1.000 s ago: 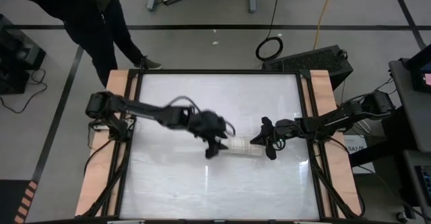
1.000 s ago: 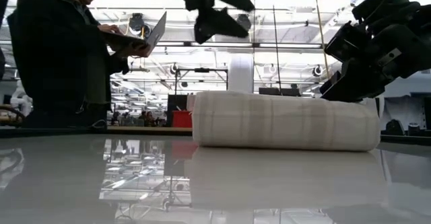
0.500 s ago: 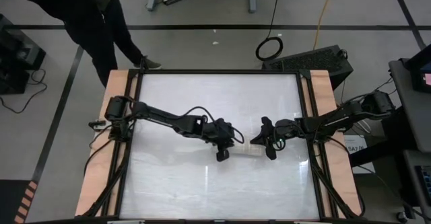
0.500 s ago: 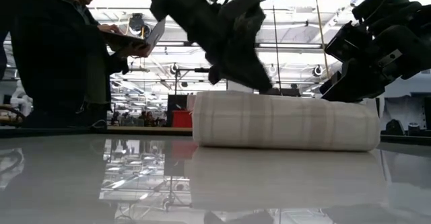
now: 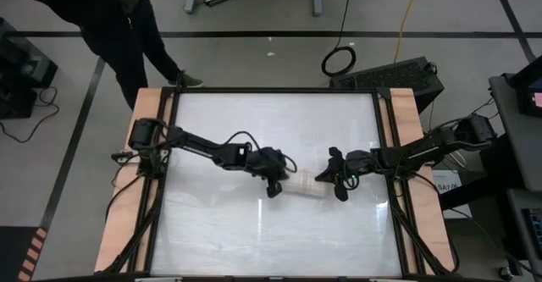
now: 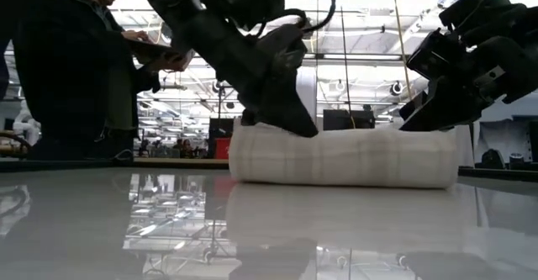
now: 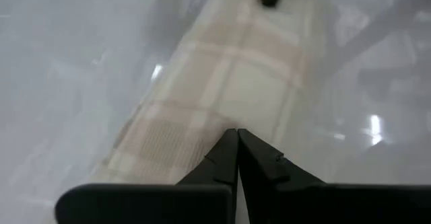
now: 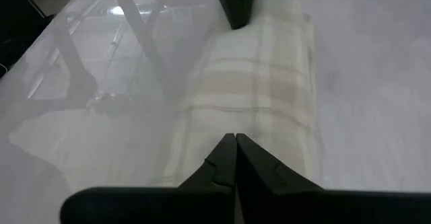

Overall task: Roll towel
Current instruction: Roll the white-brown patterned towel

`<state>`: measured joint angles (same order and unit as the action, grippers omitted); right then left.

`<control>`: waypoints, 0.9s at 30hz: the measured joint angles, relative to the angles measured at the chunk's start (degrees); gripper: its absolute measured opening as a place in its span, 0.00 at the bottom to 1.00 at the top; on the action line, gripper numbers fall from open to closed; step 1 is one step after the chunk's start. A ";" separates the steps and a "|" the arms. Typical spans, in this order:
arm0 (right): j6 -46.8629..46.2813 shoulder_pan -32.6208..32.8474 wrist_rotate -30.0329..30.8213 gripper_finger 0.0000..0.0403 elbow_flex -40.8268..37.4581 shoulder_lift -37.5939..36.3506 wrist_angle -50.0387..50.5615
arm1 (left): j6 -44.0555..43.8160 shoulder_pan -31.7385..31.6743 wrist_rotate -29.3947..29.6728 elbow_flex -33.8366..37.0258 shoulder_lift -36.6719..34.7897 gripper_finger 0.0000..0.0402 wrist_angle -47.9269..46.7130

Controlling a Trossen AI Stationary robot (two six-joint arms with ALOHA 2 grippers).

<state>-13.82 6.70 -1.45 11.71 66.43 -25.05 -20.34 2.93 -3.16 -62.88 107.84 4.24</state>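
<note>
The towel (image 5: 305, 185), cream with a tan plaid, lies rolled into a cylinder (image 6: 353, 158) on its side at the middle of the white table (image 5: 254, 129). My left gripper (image 5: 275, 187) is shut, and its tips are down on the roll's left part (image 6: 304, 130). My right gripper (image 5: 323, 180) is shut at the roll's right end (image 6: 409, 123). Each wrist view shows that arm's own closed fingertips over the plaid cloth (image 7: 236, 83) (image 8: 256, 83), with the other arm's gripper at the roll's far end. My left gripper presses its shut fingertips (image 7: 237, 135) on the top of the roll, left of its middle (image 6: 315, 139). It comes slanting down from the table's left, along the roll. The cloth is dented a little under the tips, and the roll lies on the table. My right gripper rests its shut fingertips (image 8: 235, 140) on the top of the roll near its right end (image 6: 420, 134). It slants down from the table's right, along the roll. The roll stays flat on the table.
A person with a laptop (image 6: 76, 70) stands beyond the table's far left corner. Wooden side rails (image 5: 127, 189) run along the table's left and right edges. Bare white tabletop surrounds the roll.
My left gripper has come down from above the roll onto its top and has shut its fingers. The roll has shifted a little toward the table's left, and its top now dips under the tips.
</note>
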 joint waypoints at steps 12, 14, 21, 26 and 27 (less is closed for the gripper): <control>-3.97 0.13 6.20 0.00 0.00 0.93 -12.45 | -1.90 -2.97 -2.58 0.47 0.38 0.04 1.35; -4.31 0.40 6.15 0.00 0.00 3.55 -13.97 | -2.34 -3.04 -2.56 0.82 0.38 0.04 1.49; -3.33 0.50 5.98 0.00 0.00 13.36 -19.81 | -5.50 -3.25 -2.56 0.95 0.90 0.04 1.44; -1.93 0.50 5.79 0.00 0.04 18.03 -21.53 | -7.02 -3.09 -2.53 0.95 0.91 0.04 1.07; -1.47 0.50 5.66 0.00 0.06 18.65 -21.77 | -7.68 -3.03 -2.53 0.95 0.91 0.04 1.04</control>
<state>-15.30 7.20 4.21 11.77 85.09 -46.82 -28.01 -0.10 -5.69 -61.93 108.75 5.28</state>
